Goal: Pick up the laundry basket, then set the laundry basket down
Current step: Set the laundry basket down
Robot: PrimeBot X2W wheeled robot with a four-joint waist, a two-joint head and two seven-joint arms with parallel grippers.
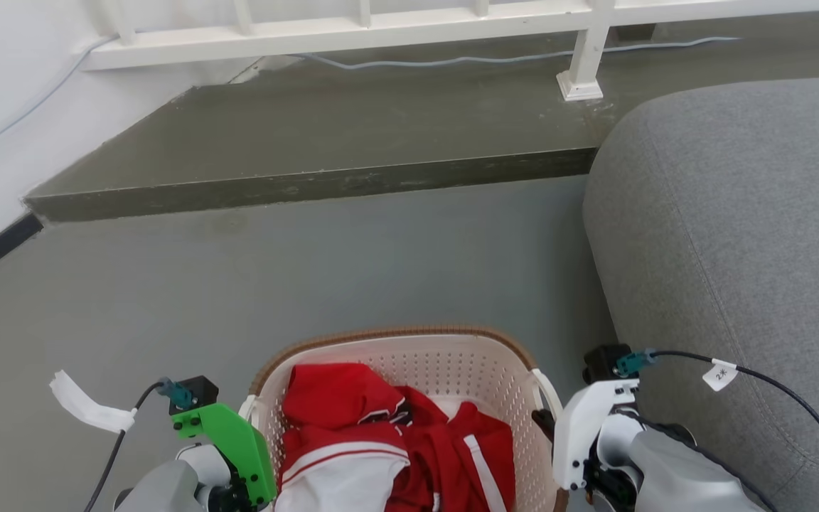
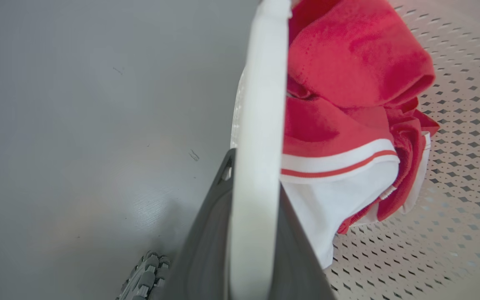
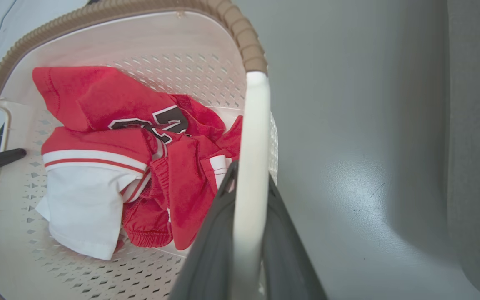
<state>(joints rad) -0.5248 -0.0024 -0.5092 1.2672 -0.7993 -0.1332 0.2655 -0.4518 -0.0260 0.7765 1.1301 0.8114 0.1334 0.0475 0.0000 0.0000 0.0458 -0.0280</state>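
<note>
Red and white clothes (image 1: 381, 427) lie heaped in the basket (image 1: 395, 333), which sits close in front of the robot, low between its two arms. I cannot tell whether it rests on the floor (image 1: 352, 263) or hangs just above it. The left gripper (image 2: 254, 179) is clamped on the white left handle (image 2: 261, 104), one dark finger on each side. The right gripper (image 3: 250, 179) pinches the right handle (image 3: 252, 125) the same way. Gripping opposite handles looks meant to keep the basket level, so the loose clothes do not slide to one end.

The floor is smooth, matt grey and bare ahead, which should suit setting the basket down. A grey fabric sofa (image 1: 736, 213) crowds the right side. Beyond is a low dark step (image 1: 352, 135), with a pale cable (image 1: 488, 60) trailing along it under a white railing (image 1: 381, 28), and a white wall (image 1: 11, 107) at far left.
</note>
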